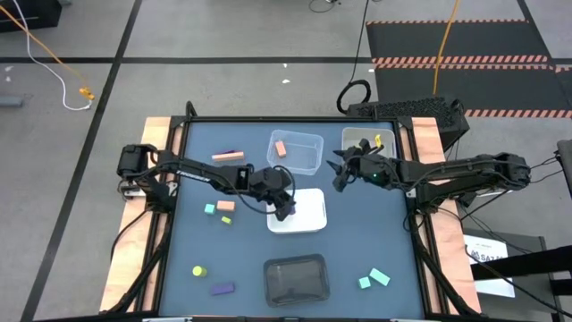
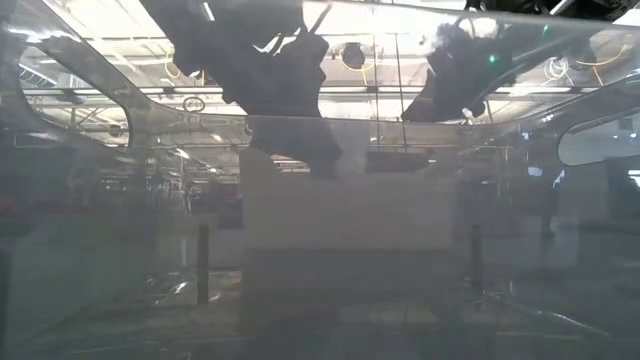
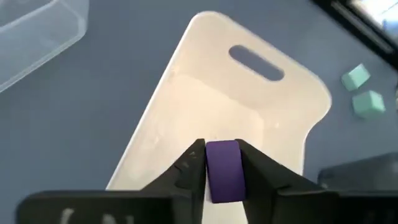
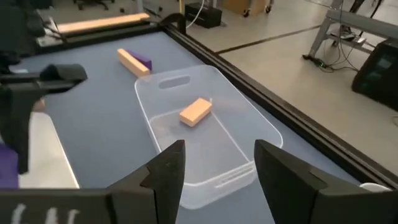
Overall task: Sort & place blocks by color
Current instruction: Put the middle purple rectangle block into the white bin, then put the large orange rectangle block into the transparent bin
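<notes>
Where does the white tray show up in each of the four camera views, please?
High view: white tray at the table's centre, the left claw over its left edge.
Low view: cannot be made out.
Left wrist view: the white tray fills the middle, beyond a purple block held in the claw.
Right wrist view: only its corner shows.
Shared landmark: the clear tray.

Both arms are dark, slender and jointed, with black cables along them, a small green light on the right arm [image 1: 369, 176], and flat, tapered black fingers [image 4: 163, 171].

clear tray [image 1: 307, 143] | white tray [image 1: 311, 215] | black tray [image 1: 297, 278] | beige tray [image 1: 356, 137]
</notes>
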